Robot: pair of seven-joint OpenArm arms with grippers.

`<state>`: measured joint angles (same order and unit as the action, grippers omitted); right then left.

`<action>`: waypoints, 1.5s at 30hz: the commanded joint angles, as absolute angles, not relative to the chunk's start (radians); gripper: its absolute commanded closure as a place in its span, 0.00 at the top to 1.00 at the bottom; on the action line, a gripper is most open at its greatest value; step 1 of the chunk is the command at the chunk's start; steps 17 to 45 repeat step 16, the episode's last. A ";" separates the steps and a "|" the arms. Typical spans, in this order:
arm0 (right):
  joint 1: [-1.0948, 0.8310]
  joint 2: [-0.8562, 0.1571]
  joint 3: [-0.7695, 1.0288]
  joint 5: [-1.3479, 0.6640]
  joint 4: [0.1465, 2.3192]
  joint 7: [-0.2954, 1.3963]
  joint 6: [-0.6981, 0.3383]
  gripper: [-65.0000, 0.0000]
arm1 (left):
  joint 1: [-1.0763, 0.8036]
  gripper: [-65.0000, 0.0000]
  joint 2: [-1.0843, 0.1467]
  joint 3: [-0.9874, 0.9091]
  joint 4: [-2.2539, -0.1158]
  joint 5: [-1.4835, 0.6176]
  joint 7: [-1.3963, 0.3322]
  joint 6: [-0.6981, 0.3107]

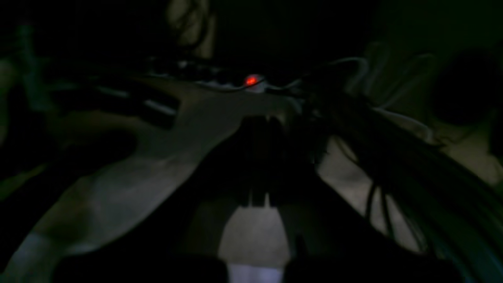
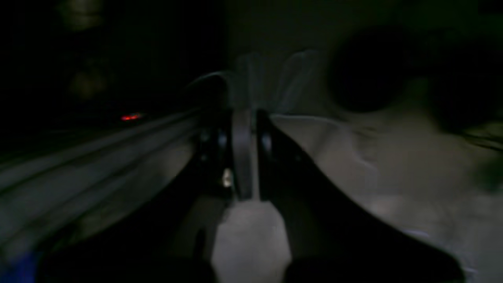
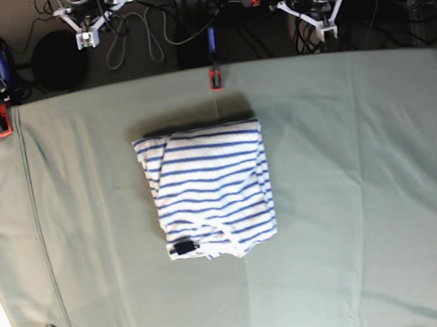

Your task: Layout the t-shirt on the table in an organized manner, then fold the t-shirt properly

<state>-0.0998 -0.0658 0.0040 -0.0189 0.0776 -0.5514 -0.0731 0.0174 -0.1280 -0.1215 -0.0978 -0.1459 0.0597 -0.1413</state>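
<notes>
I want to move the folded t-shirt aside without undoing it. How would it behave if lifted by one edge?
The t-shirt is thin striped cloth, so it would probably sag and unfold. It looks light. Pushing it may bunch the layers, since the table is covered in creased cloth.

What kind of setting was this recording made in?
Probably a robotics lab workbench: a table covered in grey-green cloth held by red clamps, loose cables along the far edge, and a folded striped t-shirt as test item.
</notes>
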 commanded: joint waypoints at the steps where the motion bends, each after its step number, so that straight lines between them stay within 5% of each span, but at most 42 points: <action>1: -0.114 -0.065 0.002 -0.018 0.074 -0.570 -0.012 0.02 | 0.013 0.00 -0.120 -0.119 -0.097 -0.143 0.061 -0.139; 4: -0.114 -0.048 0.002 -0.016 0.070 -0.570 0.147 0.02 | 0.013 0.00 -0.117 -0.117 -0.113 -0.143 0.085 -0.136; 10: -0.136 0.001 0.007 -0.016 0.077 -0.575 0.275 0.02 | 0.004 0.00 -0.090 -0.116 -0.117 -0.142 0.099 -0.136; 45: -0.145 0.042 0.002 -0.016 0.096 -0.573 0.275 0.03 | 0.005 0.00 -0.082 -0.110 -0.117 -0.142 0.094 -0.136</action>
